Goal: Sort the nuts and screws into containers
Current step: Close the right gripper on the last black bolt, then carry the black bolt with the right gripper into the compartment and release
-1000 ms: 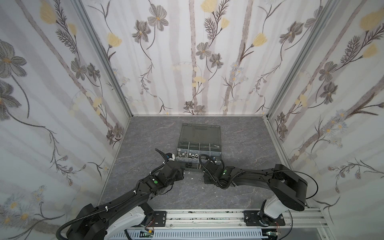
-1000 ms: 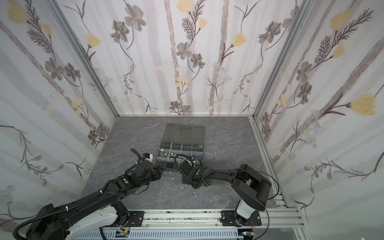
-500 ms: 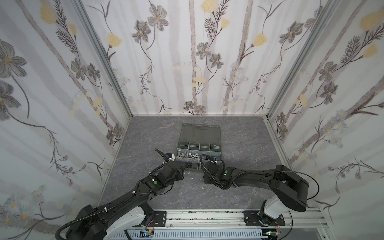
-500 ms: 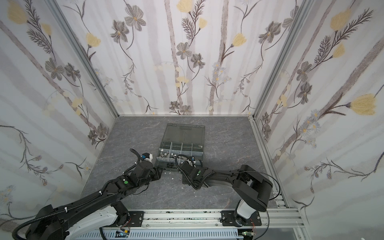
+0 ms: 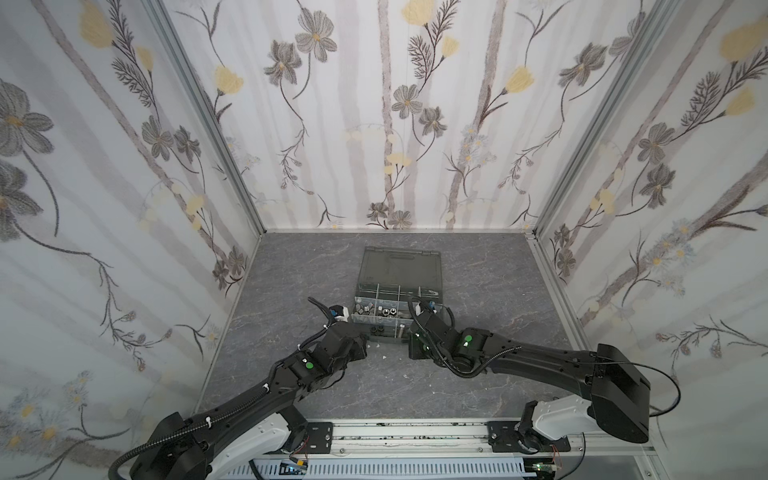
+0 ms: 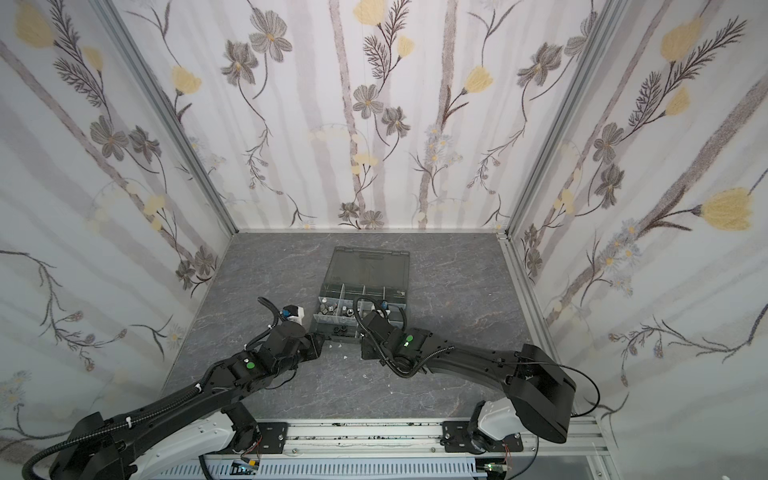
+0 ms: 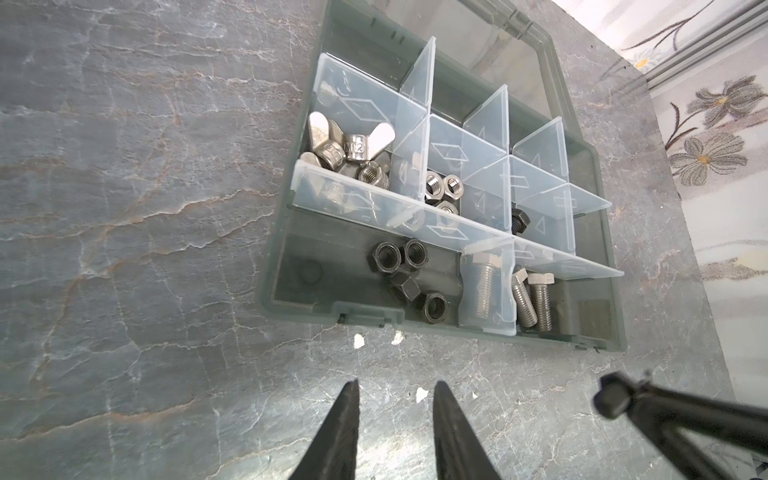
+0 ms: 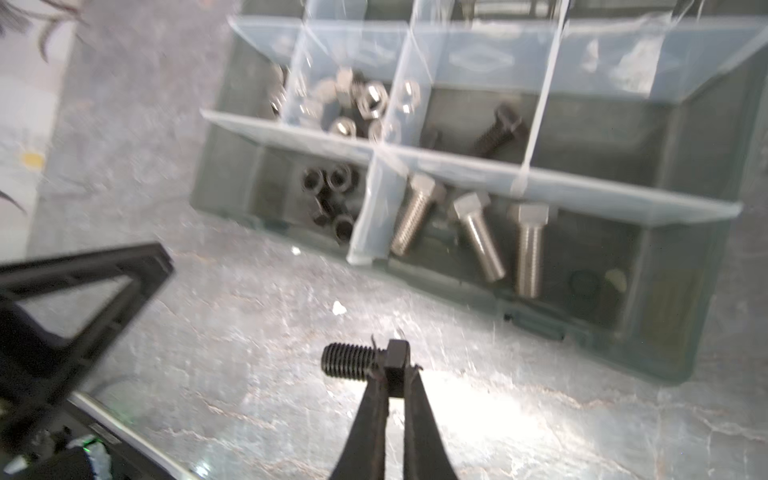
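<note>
Black screw (image 8: 349,360): judged rigid, dense for its size, slick on the threads. Pinched at its hex head by right claw (image 8: 392,374), over bench (image 8: 498,415) just short of organiser case (image 8: 685,291). Left claw (image 7: 397,384) parted, empty. Head flats likely the surest hold.

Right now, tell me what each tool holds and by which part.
The right tool grips a black bolt by its hex head, threaded shaft sticking out sideways. The left tool holds nothing; its jaws stand apart.

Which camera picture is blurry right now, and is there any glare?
Right wrist view: smeared by blur, case and silver bolts soft, bright glare on the table beside the black bolt. Left wrist view: sharp. Top views: evenly lit.
</note>
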Robot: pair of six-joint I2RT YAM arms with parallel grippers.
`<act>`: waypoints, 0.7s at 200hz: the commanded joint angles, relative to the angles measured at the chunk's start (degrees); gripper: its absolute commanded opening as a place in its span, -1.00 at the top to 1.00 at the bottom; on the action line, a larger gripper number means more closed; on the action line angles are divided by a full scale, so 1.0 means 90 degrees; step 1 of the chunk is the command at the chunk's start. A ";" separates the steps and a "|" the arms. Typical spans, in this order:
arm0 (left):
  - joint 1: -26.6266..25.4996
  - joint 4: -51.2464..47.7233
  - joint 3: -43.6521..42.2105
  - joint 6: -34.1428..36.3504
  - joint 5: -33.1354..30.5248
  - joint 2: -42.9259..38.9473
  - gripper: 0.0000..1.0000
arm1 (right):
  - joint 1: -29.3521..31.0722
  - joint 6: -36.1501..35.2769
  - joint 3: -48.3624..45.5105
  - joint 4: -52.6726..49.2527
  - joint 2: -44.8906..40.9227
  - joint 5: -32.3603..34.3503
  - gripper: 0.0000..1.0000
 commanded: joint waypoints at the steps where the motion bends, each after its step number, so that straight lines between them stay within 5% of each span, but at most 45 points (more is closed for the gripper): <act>1: 0.0008 0.0106 0.0087 0.0073 -0.0145 -0.0028 0.35 | -0.0359 -0.0523 0.0391 -0.0112 0.0058 0.0265 0.82; 53: 0.0006 0.0111 0.0148 0.0034 -0.0057 0.0011 0.35 | -0.1162 -0.1277 0.1457 -0.0129 0.1258 0.0252 0.82; 140: 0.0005 0.0106 0.0030 -0.0034 -0.0047 -0.0194 0.35 | -0.1236 -0.1413 0.1824 -0.0080 0.2105 0.0120 0.65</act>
